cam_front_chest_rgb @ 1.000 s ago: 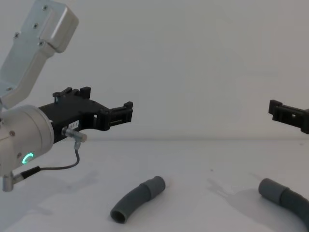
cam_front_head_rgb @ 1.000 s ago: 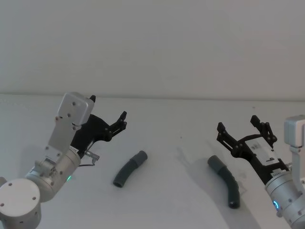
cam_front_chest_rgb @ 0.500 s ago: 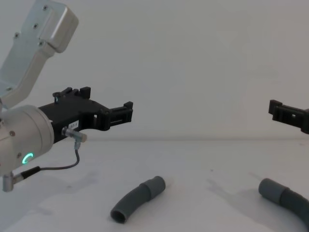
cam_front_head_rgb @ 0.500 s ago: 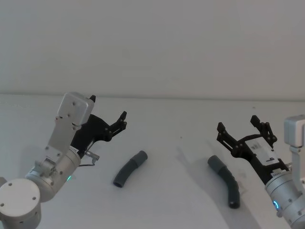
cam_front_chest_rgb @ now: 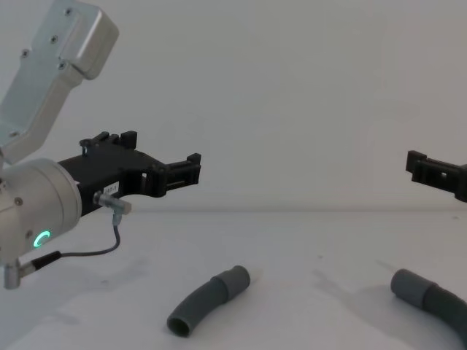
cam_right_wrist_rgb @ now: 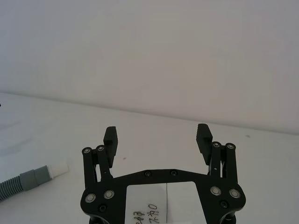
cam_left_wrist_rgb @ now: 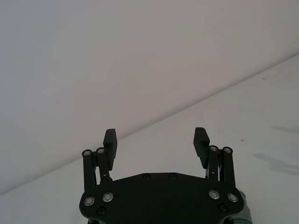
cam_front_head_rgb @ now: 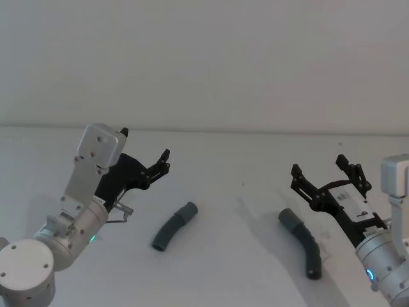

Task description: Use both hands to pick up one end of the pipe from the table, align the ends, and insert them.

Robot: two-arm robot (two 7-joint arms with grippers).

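I have bare table (cam_front_head_rgb: 239,220) between the left pipe piece (cam_front_head_rgb: 172,234) and the right pipe piece (cam_front_head_rgb: 303,246), a gap wider than either gripper. My left gripper (cam_front_head_rgb: 146,143) hovers above the table near its piece's outer side, and my right gripper (cam_front_head_rgb: 317,165) does likewise. Both have fingers spread wide and touch nothing.

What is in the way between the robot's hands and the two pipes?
Nothing visible. The left gripper hangs open near the left pipe, the right gripper open near the right pipe; both pipes lie apart on the table.
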